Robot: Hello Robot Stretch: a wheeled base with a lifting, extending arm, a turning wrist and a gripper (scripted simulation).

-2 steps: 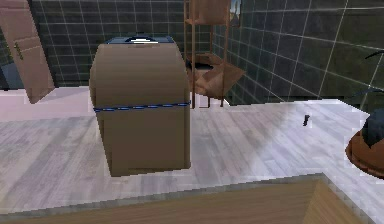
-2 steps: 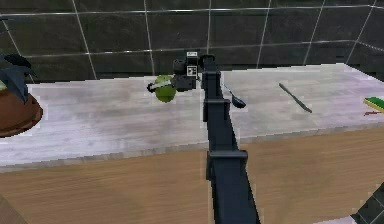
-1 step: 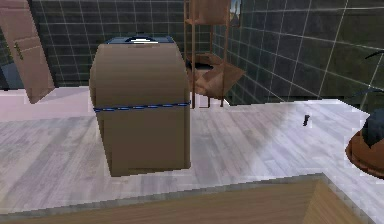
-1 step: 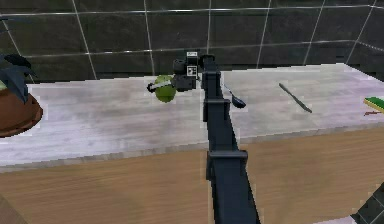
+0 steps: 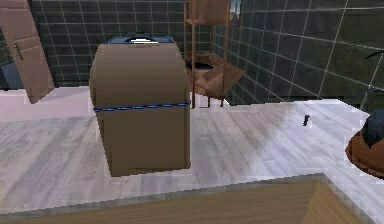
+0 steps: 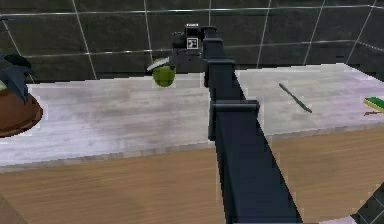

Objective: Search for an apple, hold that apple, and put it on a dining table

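A green apple (image 6: 163, 72) hangs at the far end of my gripper (image 6: 170, 62), seen mostly against the dark tiled wall just above the back edge of the pale countertop (image 6: 110, 115). The gripper holds this apple. The dark arm bar (image 6: 240, 140) reaches up from the bottom edge across the counter, and its white marker squares (image 6: 190, 40) sit just right of the apple.
A tall brown box (image 5: 140, 105) stands on the counter ahead, with a wooden chair (image 5: 212, 75) and a brown door (image 5: 25, 60) beyond. A reddish-brown bowl (image 6: 15, 108) sits at the arm side view's left. A thin utensil (image 6: 295, 97) and a green flat thing (image 6: 375, 103) lie to the right.
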